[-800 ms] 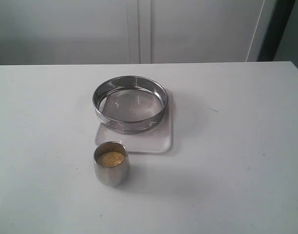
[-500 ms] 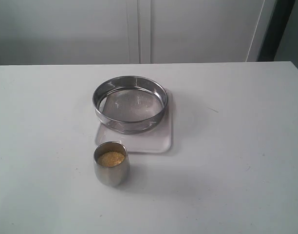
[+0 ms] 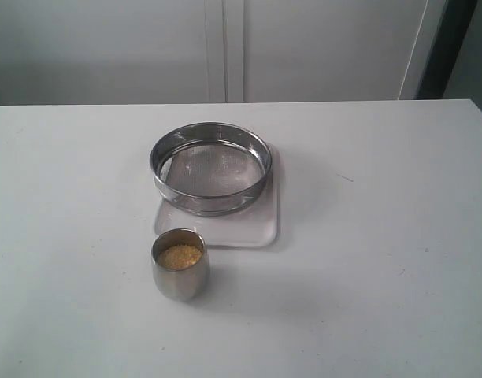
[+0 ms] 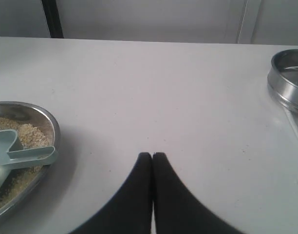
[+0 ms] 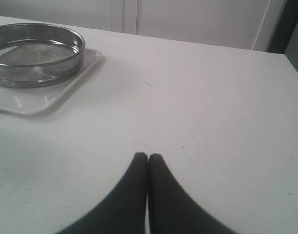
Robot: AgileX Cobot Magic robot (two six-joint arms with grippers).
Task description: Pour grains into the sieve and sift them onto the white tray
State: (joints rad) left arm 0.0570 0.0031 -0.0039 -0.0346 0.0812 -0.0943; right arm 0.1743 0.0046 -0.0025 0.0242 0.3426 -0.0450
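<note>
The sieve (image 3: 211,167) is seated on the white tray (image 3: 225,230); the grains (image 3: 179,256) are held in a small steel cup (image 3: 178,283) just beside the tray's near edge; the left gripper (image 4: 152,155) and the right gripper (image 5: 148,156) are each seen pressed together, with nothing pinched.

Holds left gripper (image 4: 152,155) fully closed, black fingers (image 4: 134,195) pressed flat together tip to tip, nothing between them. Holds right gripper (image 5: 148,156) likewise: closed, fingers (image 5: 132,195) touching along their length, empty.
</note>
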